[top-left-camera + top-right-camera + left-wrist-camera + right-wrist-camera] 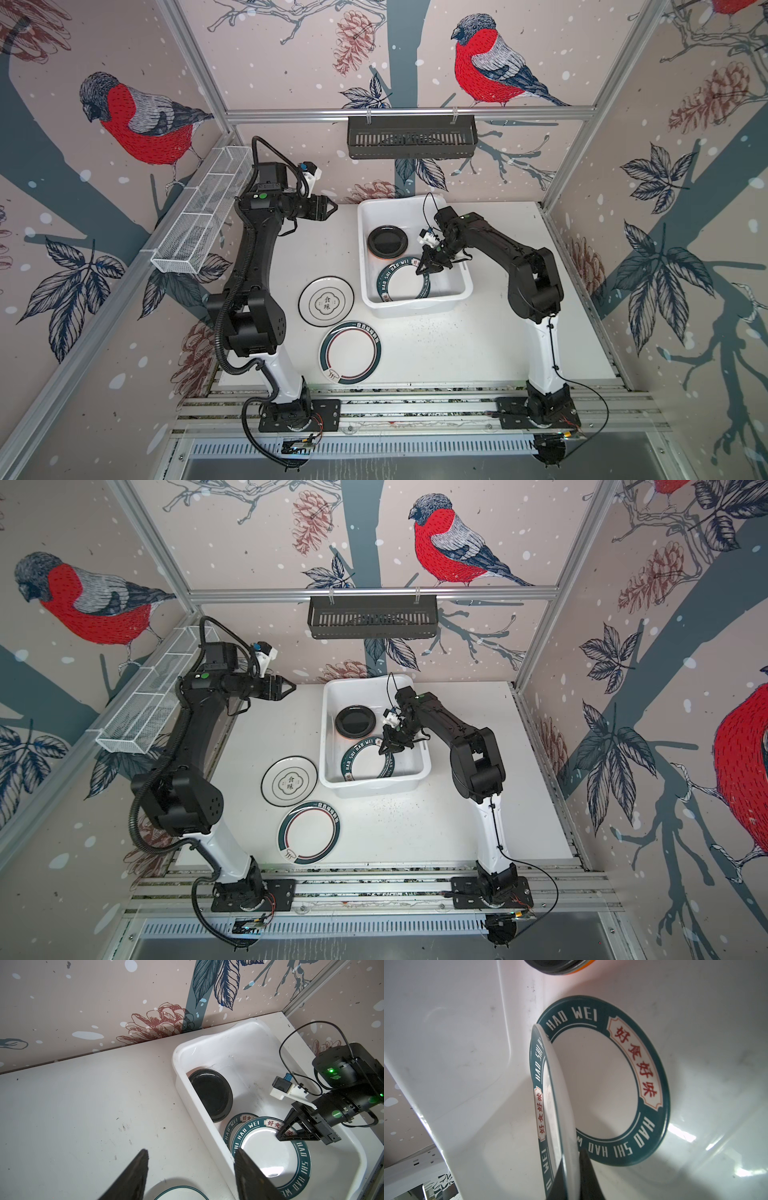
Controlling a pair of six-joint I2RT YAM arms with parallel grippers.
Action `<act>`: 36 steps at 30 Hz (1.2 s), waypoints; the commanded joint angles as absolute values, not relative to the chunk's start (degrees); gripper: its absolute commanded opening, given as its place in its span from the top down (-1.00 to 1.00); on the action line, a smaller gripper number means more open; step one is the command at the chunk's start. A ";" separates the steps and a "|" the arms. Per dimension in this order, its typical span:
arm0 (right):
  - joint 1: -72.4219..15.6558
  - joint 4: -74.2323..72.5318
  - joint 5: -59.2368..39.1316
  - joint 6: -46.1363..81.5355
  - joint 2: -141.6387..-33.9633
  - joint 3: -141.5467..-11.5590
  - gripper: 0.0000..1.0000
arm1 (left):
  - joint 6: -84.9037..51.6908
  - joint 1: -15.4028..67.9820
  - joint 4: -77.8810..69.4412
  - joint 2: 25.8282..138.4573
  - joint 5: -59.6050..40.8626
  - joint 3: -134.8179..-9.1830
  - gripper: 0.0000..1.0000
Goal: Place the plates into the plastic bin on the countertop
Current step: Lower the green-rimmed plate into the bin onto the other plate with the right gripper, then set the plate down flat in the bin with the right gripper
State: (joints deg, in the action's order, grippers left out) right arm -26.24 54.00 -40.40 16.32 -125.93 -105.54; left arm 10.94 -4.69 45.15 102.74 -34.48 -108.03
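The HAO WEI plate (548, 1093) hung tilted inside the plastic bin (415, 308), its rim pinched in the right gripper (279, 1136), above a matching plate (593, 1084) lying flat. A black plate (388, 241) sat behind. On the countertop (457, 353) beside the bin lay a black-rimmed plate (326, 300) and a green-banded plate (350, 352). The left gripper (334, 206) hovered apart — jaws spread, empty.

Plates (350, 352) on the countertop (478, 345), left of the plastic bin (415, 307); others perhaps stacked inside.
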 commanded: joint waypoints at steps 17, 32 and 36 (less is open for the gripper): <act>-25.66 53.44 -39.67 16.69 -129.34 -106.16 0.63 | 9.40 -4.70 42.41 104.57 -35.75 -110.89 -0.31; -25.66 54.96 -39.03 16.17 -132.24 -109.03 0.51 | 9.32 -4.69 42.45 105.16 -35.56 -111.62 -0.31; -25.60 55.03 -38.60 16.28 -132.23 -108.92 0.50 | 9.23 -4.71 42.36 105.38 -35.62 -111.62 -0.31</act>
